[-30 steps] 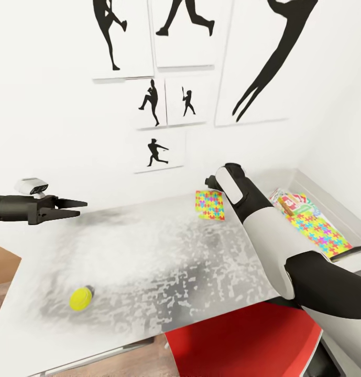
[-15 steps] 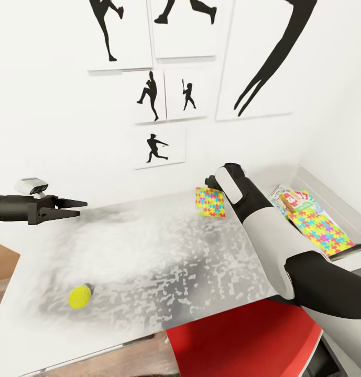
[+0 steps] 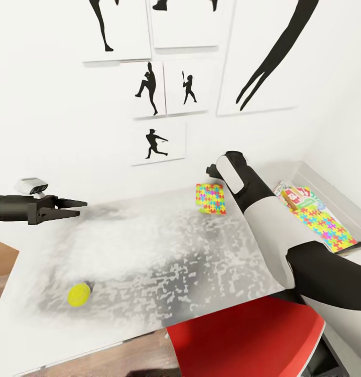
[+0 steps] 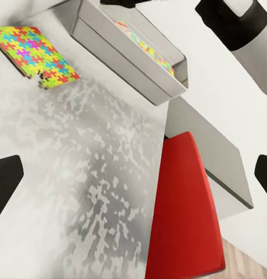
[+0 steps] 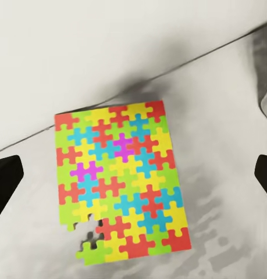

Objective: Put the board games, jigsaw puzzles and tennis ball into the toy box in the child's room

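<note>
child's room, baseball silhouette pictures (image 3: 158, 143), jigsaw puzzle (image 3: 211, 198)

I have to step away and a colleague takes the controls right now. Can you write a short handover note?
Left gripper: open, empty, held over the table's left end.
Right gripper: fingers spread wide, empty, above the loose jigsaw puzzle lying on the table by the wall.
Toy box at the table's right end already holds the other jigsaw puzzle on top of a board game; how many games lie under it I cannot tell.
Tennis ball sits near the table's front left.
Left to do: box the loose puzzle, then the ball; check the board games.
</note>
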Motion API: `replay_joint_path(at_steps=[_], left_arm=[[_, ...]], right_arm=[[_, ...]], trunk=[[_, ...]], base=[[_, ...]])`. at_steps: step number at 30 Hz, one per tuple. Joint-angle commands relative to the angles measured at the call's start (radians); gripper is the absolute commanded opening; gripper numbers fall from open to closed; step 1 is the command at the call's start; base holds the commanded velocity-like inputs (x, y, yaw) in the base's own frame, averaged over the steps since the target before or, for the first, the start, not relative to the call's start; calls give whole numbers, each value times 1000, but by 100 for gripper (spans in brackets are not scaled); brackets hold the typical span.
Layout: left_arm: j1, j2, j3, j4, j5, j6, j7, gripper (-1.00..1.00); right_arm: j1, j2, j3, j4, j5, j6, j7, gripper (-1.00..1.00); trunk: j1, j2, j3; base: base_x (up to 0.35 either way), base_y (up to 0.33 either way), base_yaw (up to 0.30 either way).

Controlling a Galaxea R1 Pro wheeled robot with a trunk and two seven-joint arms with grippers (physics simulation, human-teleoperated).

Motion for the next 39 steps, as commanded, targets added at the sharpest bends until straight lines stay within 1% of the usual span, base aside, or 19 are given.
replay_joint_path(at_steps=[1, 5, 10, 14, 25, 29, 39], left_arm=[[-1, 1, 0, 0, 0, 11, -4, 100], [-1, 3, 0, -2, 1, 12, -4, 100], [-1, 3, 0, -12, 0, 14, -4, 100], [-1, 4, 0, -15, 1, 16, -4, 100], [-1, 3, 0, -15, 1, 15, -4, 100], [-1, 3, 0, -15, 1, 15, -4, 100], [-1, 2, 0, -15, 1, 15, -4, 100]], right_arm=[[-4, 2, 4, -1, -2, 2, -10, 100], [-12, 8, 4, -1, 11, 2, -10, 100], [-41, 12, 4, 11, 14, 2, -10, 100], [-50, 13, 4, 32, 16, 0, -11, 100], [-52, 11, 4, 39, 18, -1, -11, 100], [-52, 11, 4, 39, 19, -18, -10, 100], [-52, 10, 4, 41, 19, -25, -10, 100]], trunk=[[1, -2, -3], [1, -2, -10], [1, -2, -18], [1, -2, -25], [1, -2, -43], [1, -2, -50], [1, -2, -66]], base=[[0, 0, 0], [0, 0, 0], [0, 0, 0], [0, 0, 0], [0, 0, 0], [0, 0, 0], [0, 0, 0]])
